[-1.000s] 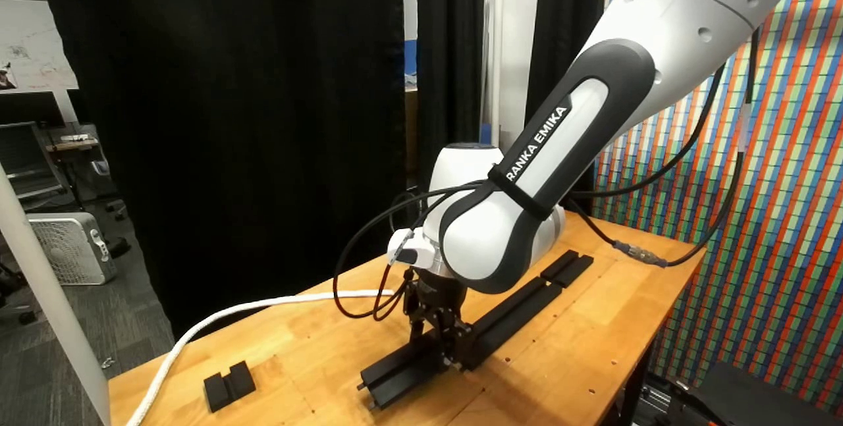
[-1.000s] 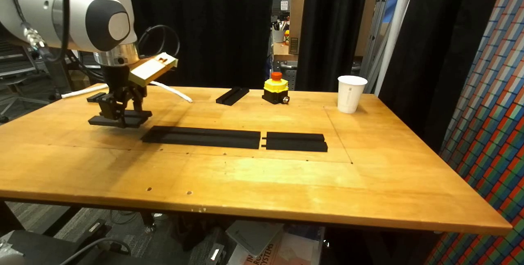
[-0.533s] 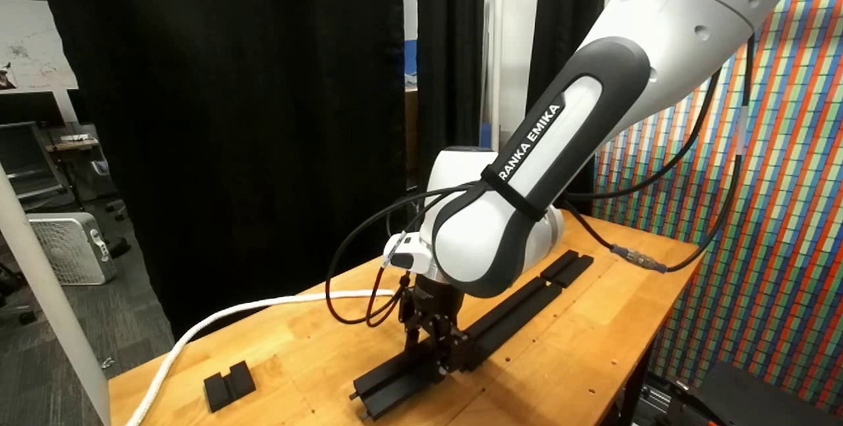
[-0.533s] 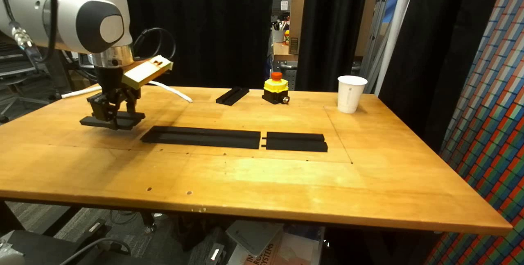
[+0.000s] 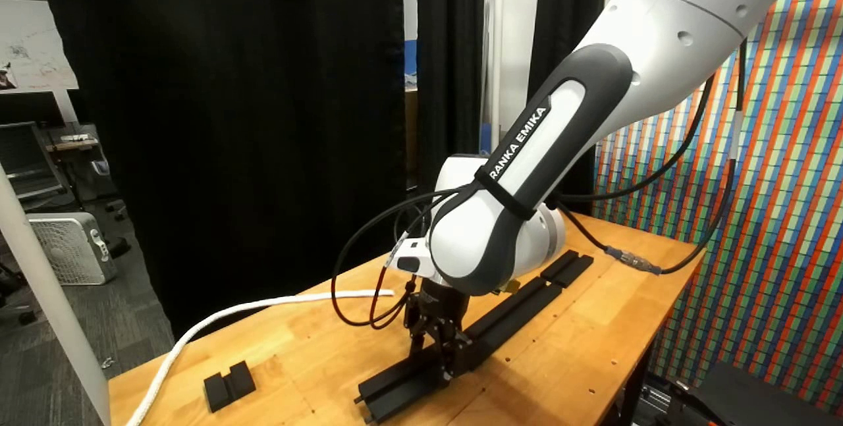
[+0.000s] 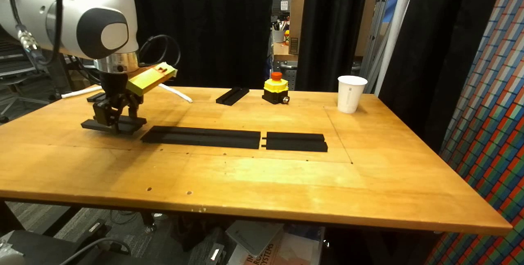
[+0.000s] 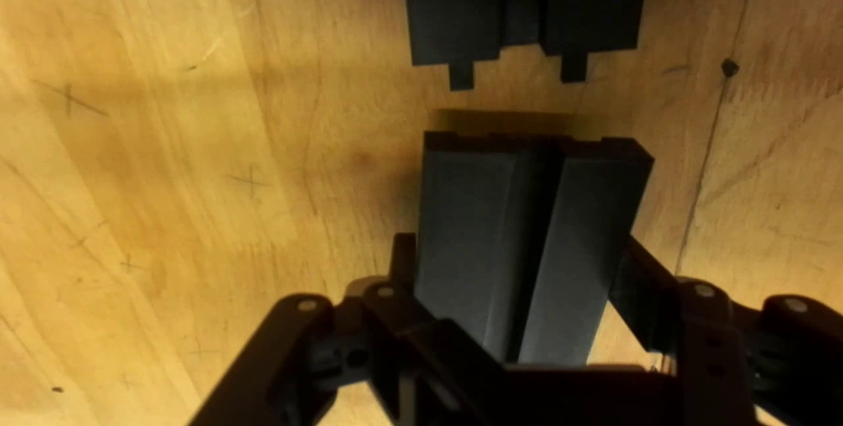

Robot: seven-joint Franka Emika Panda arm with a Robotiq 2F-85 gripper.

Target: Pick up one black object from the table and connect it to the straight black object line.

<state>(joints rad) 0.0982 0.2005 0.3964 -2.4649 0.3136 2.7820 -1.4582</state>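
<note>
My gripper is shut on a short black bar (image 6: pixel 92 125), with one finger on each long side. The gripper shows in both exterior views (image 5: pixel 431 361) (image 6: pixel 125 122) and in the wrist view (image 7: pixel 517 274). The held bar (image 7: pixel 474 215) is a little above the wooden table (image 6: pixel 229 191), its groove facing up; two pins show at its outer end (image 5: pixel 395 393). The straight black line (image 6: pixel 200 137) lies flat on the table. In the wrist view its pinned end (image 7: pixel 454 24) faces the held bar's near end, with a gap between them. The gripper hides part of the bar.
A separate short black bar (image 6: pixel 295 142) with two pins lies just off the line's far end. Another black bar (image 6: pixel 232 96), a red-and-yellow button box (image 6: pixel 276 89) and a white cup (image 6: pixel 350 95) stand farther back. A white cable (image 5: pixel 263 303) and a small black block (image 5: pixel 229 386) lie aside.
My gripper first shifted slightly away from the line, then came slightly back and lower with the bar still held. The arm has sunk a little. The line and other pieces have not moved.
</note>
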